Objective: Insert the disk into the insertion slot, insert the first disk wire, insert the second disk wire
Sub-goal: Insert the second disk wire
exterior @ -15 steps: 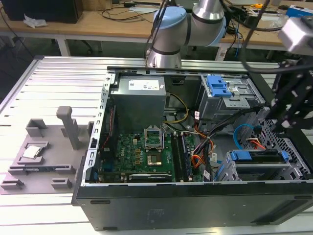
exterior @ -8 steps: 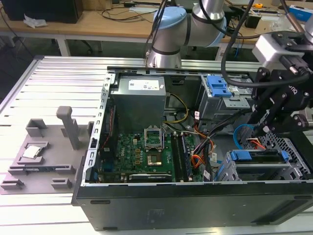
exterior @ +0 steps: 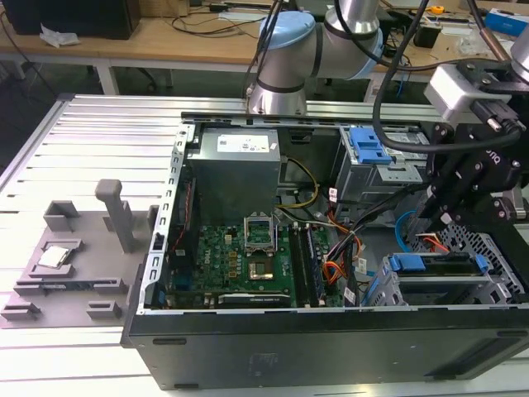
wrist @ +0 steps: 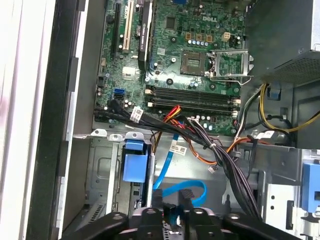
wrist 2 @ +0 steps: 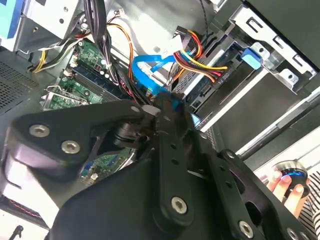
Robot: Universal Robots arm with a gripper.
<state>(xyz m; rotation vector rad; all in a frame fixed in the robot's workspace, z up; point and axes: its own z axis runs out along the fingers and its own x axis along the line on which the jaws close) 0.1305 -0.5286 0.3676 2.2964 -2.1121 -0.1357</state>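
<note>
The disk lies in the insertion slot of the silver perforated cage, near the exterior view's right, with its blue carrier around it. My gripper hangs just above the disk's back edge. It is closing on the end of a thin blue wire, which loops between the fingers in both wrist views. A bundle of red, yellow and black wires reaches the disk's back edge. Whether that bundle is plugged in is hidden.
The case stands open with the green motherboard and grey power supply inside. A taller grey cage with a blue latch stands behind the slot. Black cable bundles cross beside the gripper. A person's hand shows outside the case.
</note>
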